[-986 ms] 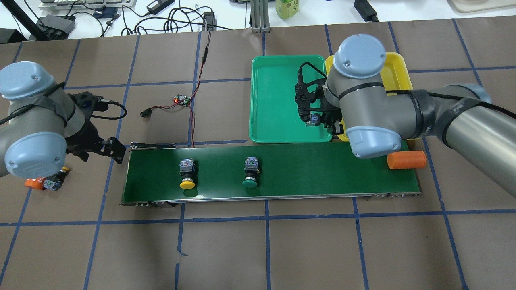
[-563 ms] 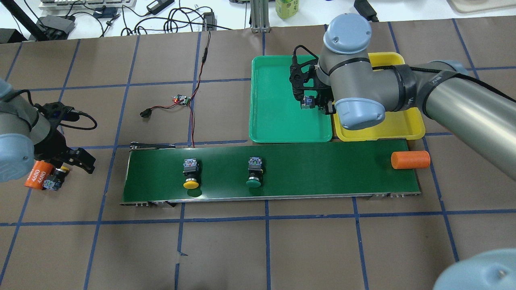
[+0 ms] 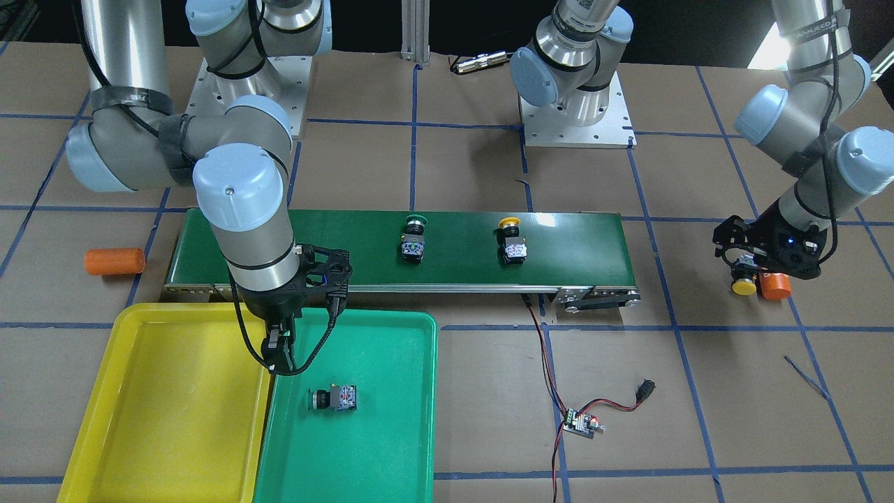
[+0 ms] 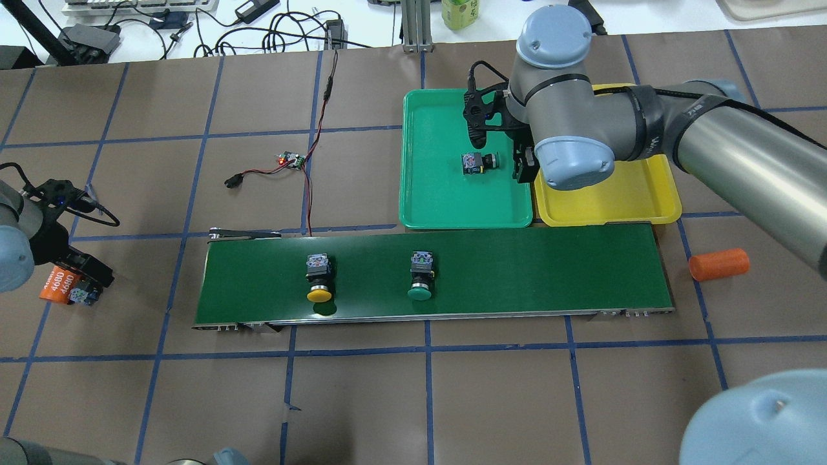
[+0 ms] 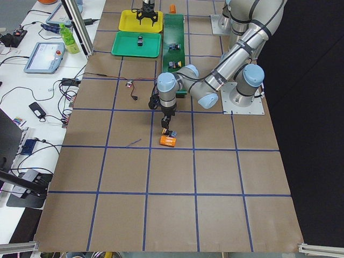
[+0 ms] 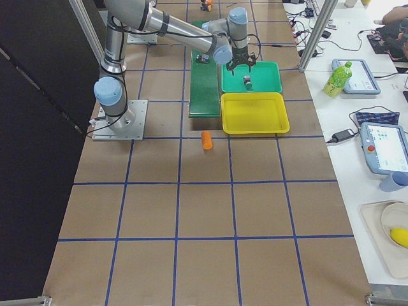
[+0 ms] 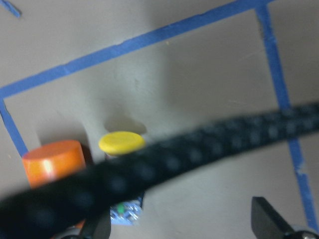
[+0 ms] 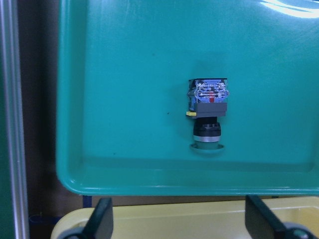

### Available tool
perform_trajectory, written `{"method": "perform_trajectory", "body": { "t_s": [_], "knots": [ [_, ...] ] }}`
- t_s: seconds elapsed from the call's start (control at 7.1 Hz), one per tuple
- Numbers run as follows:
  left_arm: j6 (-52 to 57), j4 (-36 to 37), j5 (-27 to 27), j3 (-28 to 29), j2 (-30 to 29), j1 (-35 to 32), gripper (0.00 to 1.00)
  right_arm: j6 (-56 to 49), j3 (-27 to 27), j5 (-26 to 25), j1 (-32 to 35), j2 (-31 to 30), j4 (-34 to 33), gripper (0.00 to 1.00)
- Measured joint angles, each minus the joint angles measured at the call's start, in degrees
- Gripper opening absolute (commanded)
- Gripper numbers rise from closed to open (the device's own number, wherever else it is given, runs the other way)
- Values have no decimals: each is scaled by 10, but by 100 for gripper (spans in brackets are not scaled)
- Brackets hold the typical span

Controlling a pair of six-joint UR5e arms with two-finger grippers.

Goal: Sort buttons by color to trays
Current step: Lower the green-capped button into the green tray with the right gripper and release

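Right now you have one green button (image 8: 208, 112) lying on its side in the green tray (image 4: 433, 194), clear of the right gripper (image 8: 180, 221), which hangs above the tray's edge with its fingers spread wide and holding nothing; I judge that drop finished. The yellow tray (image 4: 620, 200) just beside it holds no button that I can see. On the conveyor belt (image 4: 517, 271) a yellow-capped button (image 4: 319, 281) and a green-capped button (image 4: 420, 279) lie well apart. The fourth button (image 7: 122, 142), yellow-capped, lies on its side on the table off the belt's end, touching or just beside an orange cylinder (image 4: 57, 287). Your left gripper (image 7: 182, 226) hovers over that pair with its fingers spread and gripping nothing, so the step in hand looks like the pick of this yellow button. For the next move you will probably need to come down so the fingers straddle the button alone and miss the cylinder crowding it, since a close that catches both could tip or drag them. The only writing you can read is "4680" in white, printed twice on that cylinder; the lettering on the arms and on the bottle at the table's far edge is too small to make out.
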Motion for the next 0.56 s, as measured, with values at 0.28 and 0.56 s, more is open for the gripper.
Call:
{"method": "perform_trajectory", "body": {
  "t_s": [0.28,0.56],
  "knots": [
    [44,6,-1,21,-17,26,100,10,37,-3,-7,-70,60,94],
    [71,6,-5,45,-42,46,100,14,124,2,-34,-153,75,99]
  ]
}}
